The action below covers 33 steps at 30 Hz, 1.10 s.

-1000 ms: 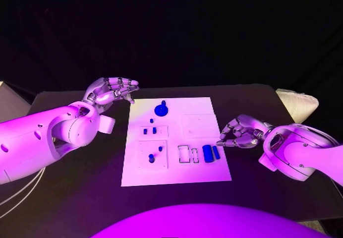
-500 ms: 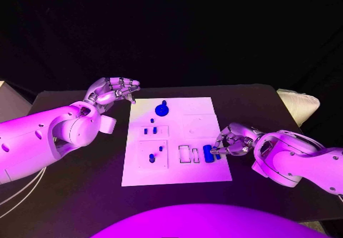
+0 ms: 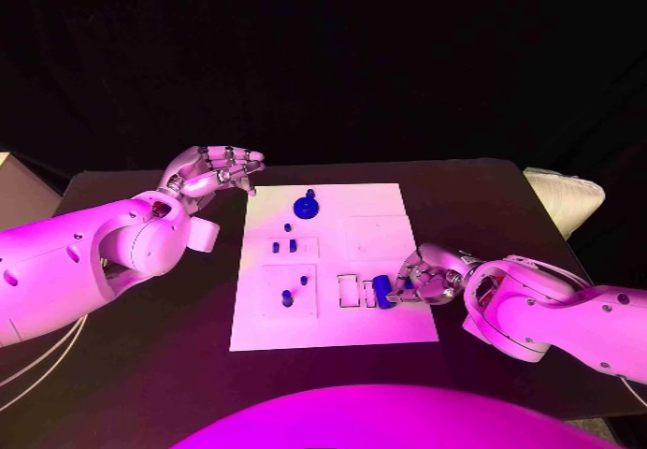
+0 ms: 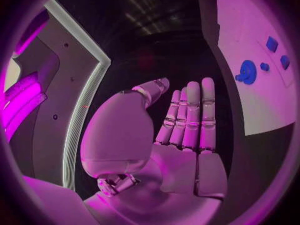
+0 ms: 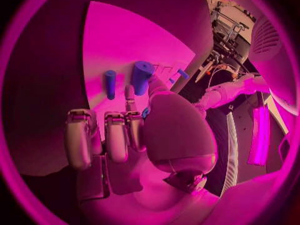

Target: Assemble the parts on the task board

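While our left hand (image 3: 209, 171) is idling empty off the task board's (image 3: 330, 327) far-left corner, we're reaching our right hand (image 3: 429, 278) onto the near-right blue cylinder (image 3: 384, 291); can't tell if it's gripped. Next we're probably needing a firm pinch.

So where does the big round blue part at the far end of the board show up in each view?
Head view: round blue part at the white board's far end, near the left hand.
Left wrist view: same part on the board, to the right of the fingertips.
Right wrist view: cannot pick it out.
Shared landmark: the white board.
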{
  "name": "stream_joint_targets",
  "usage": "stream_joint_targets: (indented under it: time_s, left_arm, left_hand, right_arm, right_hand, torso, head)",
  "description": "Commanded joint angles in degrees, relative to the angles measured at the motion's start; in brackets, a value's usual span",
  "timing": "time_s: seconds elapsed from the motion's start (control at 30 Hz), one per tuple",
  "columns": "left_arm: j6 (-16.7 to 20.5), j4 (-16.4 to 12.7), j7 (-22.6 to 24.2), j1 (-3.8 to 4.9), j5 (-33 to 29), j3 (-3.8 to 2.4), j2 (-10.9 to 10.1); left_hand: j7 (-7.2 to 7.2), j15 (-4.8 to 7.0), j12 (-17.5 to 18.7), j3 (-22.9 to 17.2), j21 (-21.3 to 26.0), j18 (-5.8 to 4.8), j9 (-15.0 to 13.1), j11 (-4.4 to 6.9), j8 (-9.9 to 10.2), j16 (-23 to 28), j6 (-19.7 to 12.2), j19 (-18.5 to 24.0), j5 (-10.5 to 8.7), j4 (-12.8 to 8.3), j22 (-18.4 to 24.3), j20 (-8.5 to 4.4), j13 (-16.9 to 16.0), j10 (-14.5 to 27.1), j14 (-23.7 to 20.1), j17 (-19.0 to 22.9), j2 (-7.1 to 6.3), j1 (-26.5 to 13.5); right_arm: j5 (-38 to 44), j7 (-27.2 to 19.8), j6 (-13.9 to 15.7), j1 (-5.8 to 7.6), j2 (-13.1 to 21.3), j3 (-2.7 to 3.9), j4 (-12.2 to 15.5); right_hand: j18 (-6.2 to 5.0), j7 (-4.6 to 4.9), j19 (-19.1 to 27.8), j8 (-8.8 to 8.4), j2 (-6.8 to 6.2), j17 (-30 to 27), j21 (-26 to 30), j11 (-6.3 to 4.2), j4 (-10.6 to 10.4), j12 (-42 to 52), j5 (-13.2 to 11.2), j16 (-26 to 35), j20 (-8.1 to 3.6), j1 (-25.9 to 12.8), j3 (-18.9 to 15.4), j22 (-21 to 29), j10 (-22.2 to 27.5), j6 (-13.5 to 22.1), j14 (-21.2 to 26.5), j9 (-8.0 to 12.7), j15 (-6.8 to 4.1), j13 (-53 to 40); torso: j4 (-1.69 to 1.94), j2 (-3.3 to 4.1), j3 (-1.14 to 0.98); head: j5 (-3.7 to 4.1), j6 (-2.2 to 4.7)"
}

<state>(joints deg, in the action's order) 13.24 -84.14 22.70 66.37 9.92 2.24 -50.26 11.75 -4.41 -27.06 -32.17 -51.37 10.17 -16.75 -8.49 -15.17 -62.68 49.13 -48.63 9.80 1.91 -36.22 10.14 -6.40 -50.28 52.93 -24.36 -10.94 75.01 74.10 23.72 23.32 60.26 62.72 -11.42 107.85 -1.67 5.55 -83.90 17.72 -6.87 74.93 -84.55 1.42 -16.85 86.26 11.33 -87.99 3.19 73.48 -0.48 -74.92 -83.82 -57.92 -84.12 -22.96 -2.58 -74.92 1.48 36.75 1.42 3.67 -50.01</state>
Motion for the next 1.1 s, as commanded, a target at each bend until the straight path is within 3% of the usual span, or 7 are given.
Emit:
stream_joint_targets:
  time_s: [0.03, 0.57, 0.8, 0.97, 1.0, 1.07, 1.1]
  left_arm:
    - [-0.83, -0.18, 0.57, -0.02, -0.34, -0.04, 0.00]
    - [-0.96, -0.33, 0.27, -0.02, -0.34, -0.04, -0.14]
    - [-0.94, -0.42, 0.18, -0.02, -0.34, -0.04, -0.24]
    - [-0.96, -0.45, 0.11, -0.02, -0.34, -0.04, -0.31]
    - [-0.95, -0.46, 0.08, -0.02, -0.34, -0.04, -0.32]
    - [-0.96, -0.46, 0.02, -0.02, -0.34, -0.04, -0.33]
    - [-0.98, -0.46, 0.00, -0.02, -0.33, -0.04, -0.33]
  left_hand:
    - [0.02, -0.20, -0.23, 0.30, 0.35, 0.34, 0.09, -0.01, -0.22, 0.23, -0.39, -0.47, -0.14, 0.08, 0.05, -0.03, 0.09, 0.40, -0.35, 0.06, -0.04, 0.03]
    - [0.03, -0.20, -0.29, 0.37, 0.43, 0.34, 0.09, -0.01, -0.26, 0.21, -0.41, -0.51, -0.13, 0.16, 0.10, -0.02, 0.11, 0.45, -0.34, 0.05, 0.02, 0.02]
    - [0.03, -0.20, -0.29, 0.37, 0.43, 0.34, 0.09, -0.01, -0.26, 0.21, -0.41, -0.51, -0.13, 0.16, 0.10, -0.02, 0.11, 0.45, -0.34, 0.05, 0.02, 0.02]
    - [0.03, -0.20, -0.29, 0.37, 0.43, 0.34, 0.09, -0.01, -0.26, 0.21, -0.41, -0.51, -0.13, 0.16, 0.10, -0.02, 0.11, 0.45, -0.34, 0.05, 0.02, 0.02]
    - [0.03, -0.20, -0.29, 0.37, 0.43, 0.34, 0.09, -0.01, -0.26, 0.21, -0.41, -0.51, -0.13, 0.16, 0.10, -0.02, 0.11, 0.45, -0.34, 0.05, 0.02, 0.02]
    - [0.03, -0.20, -0.29, 0.37, 0.43, 0.34, 0.09, -0.01, -0.26, 0.21, -0.41, -0.51, -0.13, 0.16, 0.10, -0.02, 0.11, 0.45, -0.34, 0.05, 0.02, 0.02]
    - [0.03, -0.20, -0.29, 0.37, 0.43, 0.34, 0.09, -0.01, -0.26, 0.21, -0.41, -0.51, -0.13, 0.16, 0.10, -0.02, 0.11, 0.45, -0.34, 0.05, 0.02, 0.02]
  right_arm:
    - [2.28, 1.45, -0.37, -0.13, -0.57, 0.02, -0.24]
    - [5.10, 4.69, 0.67, -0.96, -4.81, 0.05, -2.41]
    - [5.05, 4.93, -0.01, -1.14, -5.66, 0.05, -3.18]
    - [5.00, 5.05, 0.31, -1.30, -5.87, 0.05, -3.51]
    - [4.90, 5.08, 0.58, -1.33, -5.89, 0.05, -3.59]
    - [4.69, 5.10, 0.94, -1.35, -5.91, 0.05, -3.69]
    - [4.56, 5.14, 1.10, -1.35, -5.91, 0.05, -3.74]
  right_hand:
    - [0.68, -0.12, -5.10, 0.30, -0.05, 9.99, -0.16, -0.40, -0.02, 0.18, 0.32, -0.35, -0.35, -0.95, -0.52, -13.47, -2.39, -0.46, -4.84, 0.06, -0.39, -9.41]
    - [0.68, -0.23, -5.07, 0.87, 0.48, 9.95, -0.24, -0.50, -0.05, -0.04, 0.74, -0.32, -0.37, -5.13, -2.00, -13.60, -2.36, -0.46, -4.82, 0.29, -0.44, -9.54]
    - [0.67, -0.24, -5.05, 1.11, 0.87, 9.99, -0.17, -0.51, 0.10, -0.15, 3.13, -0.33, -0.37, -5.24, -2.98, -13.62, -2.35, -0.25, -4.82, 0.40, -0.46, -9.61]
    - [0.67, -0.25, -5.04, 1.39, 1.65, 10.02, -0.21, -0.52, 0.22, -0.24, 5.86, -0.32, -0.37, -3.12, -3.14, -13.68, -2.38, -0.05, -4.82, 0.58, -0.46, -9.76]
    - [0.70, -0.27, -5.06, 1.45, 2.11, 10.06, -0.32, -0.55, 0.30, -0.25, 6.40, -0.33, -0.38, -1.86, -2.67, -13.73, -2.41, -0.02, -4.83, 0.69, -0.49, -9.84]
    - [0.68, -0.34, -5.04, 1.28, 2.29, 10.02, -0.23, -0.65, 0.87, -0.40, 10.81, -0.31, -0.46, 1.83, -0.78, -13.73, -2.33, 0.20, -4.82, 1.03, -0.59, -9.81]
    - [0.68, -0.39, -5.04, 1.20, 2.27, 10.06, -0.25, -0.73, 1.18, -0.42, 10.10, -0.31, -0.51, 3.70, 0.47, -13.74, -2.34, 0.19, -4.83, 1.22, -0.67, -9.86]
  torso:
    - [-0.01, 0.04, 0.13]
    - [0.08, -0.03, 0.21]
    - [0.03, -0.04, 0.22]
    - [0.01, -0.08, 0.18]
    - [0.00, -0.08, 0.18]
    - [-0.02, -0.10, 0.18]
    - [-0.01, -0.10, 0.20]
  head:
    - [-0.03, 0.01]
    - [-0.09, 0.01]
    - [-0.23, 0.01]
    - [-0.27, 0.01]
    - [-0.28, 0.01]
    - [-0.31, 0.01]
    - [-0.32, 0.01]
